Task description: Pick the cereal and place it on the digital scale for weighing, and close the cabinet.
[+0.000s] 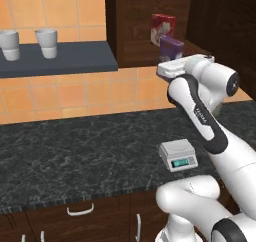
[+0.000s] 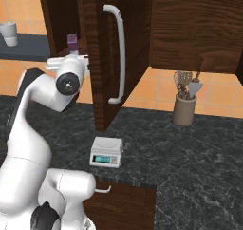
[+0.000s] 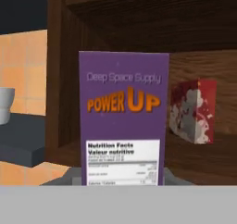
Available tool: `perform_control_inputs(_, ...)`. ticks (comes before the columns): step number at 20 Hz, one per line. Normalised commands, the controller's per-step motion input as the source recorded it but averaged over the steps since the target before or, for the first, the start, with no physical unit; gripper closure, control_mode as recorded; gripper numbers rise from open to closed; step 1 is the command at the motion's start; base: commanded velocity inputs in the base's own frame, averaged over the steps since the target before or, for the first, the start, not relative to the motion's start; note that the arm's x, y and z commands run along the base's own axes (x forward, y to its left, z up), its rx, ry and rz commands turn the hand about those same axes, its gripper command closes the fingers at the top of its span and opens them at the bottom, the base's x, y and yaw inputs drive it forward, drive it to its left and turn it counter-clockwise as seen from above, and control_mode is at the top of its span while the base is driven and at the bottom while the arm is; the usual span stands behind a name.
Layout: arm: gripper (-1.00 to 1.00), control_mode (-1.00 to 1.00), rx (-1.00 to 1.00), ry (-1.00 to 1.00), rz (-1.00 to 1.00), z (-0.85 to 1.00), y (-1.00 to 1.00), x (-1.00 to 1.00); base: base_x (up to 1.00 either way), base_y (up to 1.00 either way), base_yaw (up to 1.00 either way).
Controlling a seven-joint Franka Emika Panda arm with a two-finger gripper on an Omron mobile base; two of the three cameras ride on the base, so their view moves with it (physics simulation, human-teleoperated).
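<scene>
While the cabinet gapes, cereal stands upright, label camera-facing.

**Count of items, kitchen scene**

One purple cereal box, one red box beside it. One digital scale. Two white cups on shelf. One utensil crock. One cabinet, door open.

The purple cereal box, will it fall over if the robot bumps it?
Probably not. The cereal box stands tall and narrow in the gripper's hold, so a push up high should not tip it over. Its flat printed sides look stiff, so it should hold its shape. It is likely light for its size.
</scene>
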Motion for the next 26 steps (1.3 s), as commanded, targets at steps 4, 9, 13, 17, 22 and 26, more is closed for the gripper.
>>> perform_control_inputs(4,1.0,-1.0,0.02,0.12,-0.1,-0.54,-0.36,-0.88,0.0,0.0,0.0)
perform_control_inputs(9,1.0,-1.0,0.11,0.0,-0.04,-0.76,-0.09,-0.35,0.0,0.0,0.0)
perform_control_inputs(13,1.0,-1.0,0.09,0.0,0.06,-0.79,-0.02,0.0,0.0,0.0,0.0)
perform_control_inputs(17,1.0,-1.0,0.04,0.0,0.14,-0.56,-0.2,0.08,0.0,0.0,0.0)
perform_control_inputs(22,1.0,-1.0,0.0,-0.02,0.13,-0.41,-0.15,0.21,0.0,0.0,0.0)
perform_control_inputs(26,1.0,-1.0,-0.01,-0.23,0.12,-0.76,0.04,0.12,0.0,0.0,0.0)
